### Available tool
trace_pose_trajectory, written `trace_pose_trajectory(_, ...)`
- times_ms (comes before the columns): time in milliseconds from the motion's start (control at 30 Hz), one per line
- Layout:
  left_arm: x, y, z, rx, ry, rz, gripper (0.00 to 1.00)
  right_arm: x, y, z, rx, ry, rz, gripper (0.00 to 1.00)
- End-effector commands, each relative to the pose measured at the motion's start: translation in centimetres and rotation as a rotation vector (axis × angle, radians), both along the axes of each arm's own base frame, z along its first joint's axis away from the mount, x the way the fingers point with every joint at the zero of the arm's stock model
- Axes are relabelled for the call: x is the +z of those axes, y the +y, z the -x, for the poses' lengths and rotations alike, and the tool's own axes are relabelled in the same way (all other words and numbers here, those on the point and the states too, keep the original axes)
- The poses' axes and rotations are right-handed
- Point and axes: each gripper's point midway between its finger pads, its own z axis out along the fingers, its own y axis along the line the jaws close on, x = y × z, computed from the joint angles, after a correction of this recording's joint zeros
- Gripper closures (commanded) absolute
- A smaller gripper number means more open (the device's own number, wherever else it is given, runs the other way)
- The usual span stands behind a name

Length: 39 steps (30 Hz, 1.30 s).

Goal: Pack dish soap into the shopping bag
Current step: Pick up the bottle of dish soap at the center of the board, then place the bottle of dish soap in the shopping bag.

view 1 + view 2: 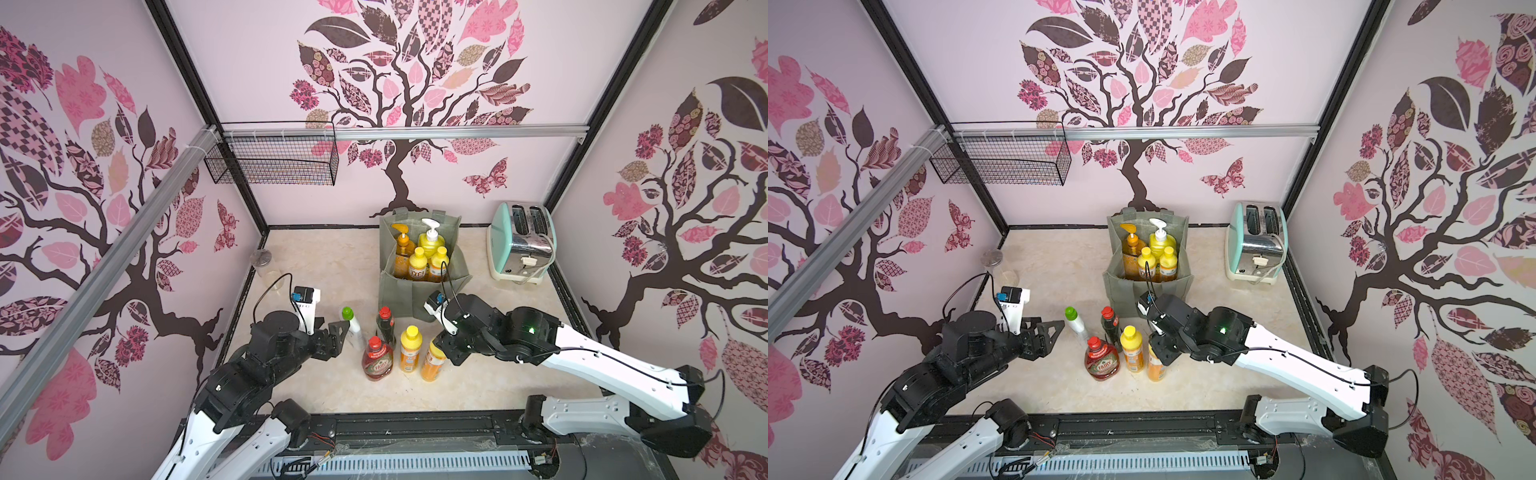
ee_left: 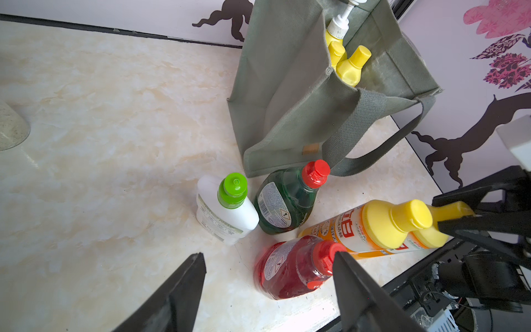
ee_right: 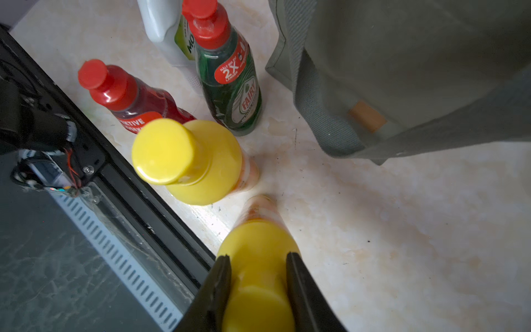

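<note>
While upright on the table (image 1: pixel 478 386), pinched at the yellow neck: orange bottle (image 3: pixel 260 212), with both fingers of the right gripper (image 3: pixel 258 255) pressed against the neck just under the cap. Base down on the tabletop.

Just beside that gripper, toward the left arm: twin bottle (image 3: pixel 201 161), upright, close to the held one but apart. Farther that way, red Fairy (image 1: pixel 377 363). Beyond these, away from the arms, dark bottle (image 3: pixel 230 86) with a red cap and white bottle (image 2: pixel 227 212) with a green cap, side by side.

Right past the right gripper, near its wrist: bag (image 1: pixel 399 291), open at the top, one handle hanging down the near wall. Inside: orange pump (image 1: pixel 402 249), yellow pump (image 1: pixel 430 239) and two small bottles (image 1: pixel 417 264) with yellow caps, all upright.

On the other side of the cluster: left gripper (image 2: pixel 270 255), spread wide, holding nothing, near the white bottle but short of it.

Off past the bag, to the right gripper's outer side: toaster (image 1: pixel 521 243). Beyond the left gripper, by the wall: jar (image 1: pixel 262 262).
</note>
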Motion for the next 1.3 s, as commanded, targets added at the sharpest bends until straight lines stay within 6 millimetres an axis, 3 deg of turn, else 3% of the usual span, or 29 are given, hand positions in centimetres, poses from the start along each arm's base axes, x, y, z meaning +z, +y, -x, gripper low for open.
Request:
trace_pose_trajectory(0,-0.4,-0.1,0.2,-0.015,0.004,-0.008,0.24,1.4,-1.1,0.1,-0.021,-0.028,0.0,0.86)
trace_pose_trajectory(233,-0.2,0.0,0.5,-0.015,-0.001,-0.001,0.24,4.6,-2.1,-0.3,-0.046,-0.082,-0.011,0.91)
trace_pose_trajectory(300,-0.2,0.1,0.5,-0.014,-0.002,0.0,0.24,6.6,-2.3,-0.3,-0.046,-0.107,-0.037,1.0)
trace_pose_trajectory(467,0.0,-0.3,0.2,-0.02,-0.003,0.007,0.24,12.6,-2.9,-0.7,-0.038,-0.197,-0.095,1.0)
trace_pose_trajectory(567,1.5,-1.4,-0.5,-0.042,-0.016,0.041,0.24,16.1,-2.9,-1.0,-0.027,-0.254,-0.128,1.0)
trace_pose_trajectory(733,4.5,-4.6,-2.9,-0.105,-0.031,0.09,0.24,21.9,-2.1,-1.6,-0.003,-0.341,-0.201,1.0)
trace_pose_trajectory(967,5.8,-9.3,-7.5,-0.17,-0.019,0.12,0.24,28.6,-1.0,-1.7,0.036,-0.456,-0.338,1.0)
trace_pose_trajectory(1133,4.0,-12.0,-10.5,-0.194,0.028,0.1,0.26,31.4,-0.6,-2.2,0.026,-0.54,-0.419,1.0)
trace_pose_trajectory(1267,2.3,-12.4,-11.9,-0.174,0.054,0.06,0.36,33.9,-1.2,-3.0,-0.015,-0.639,-0.465,1.0)
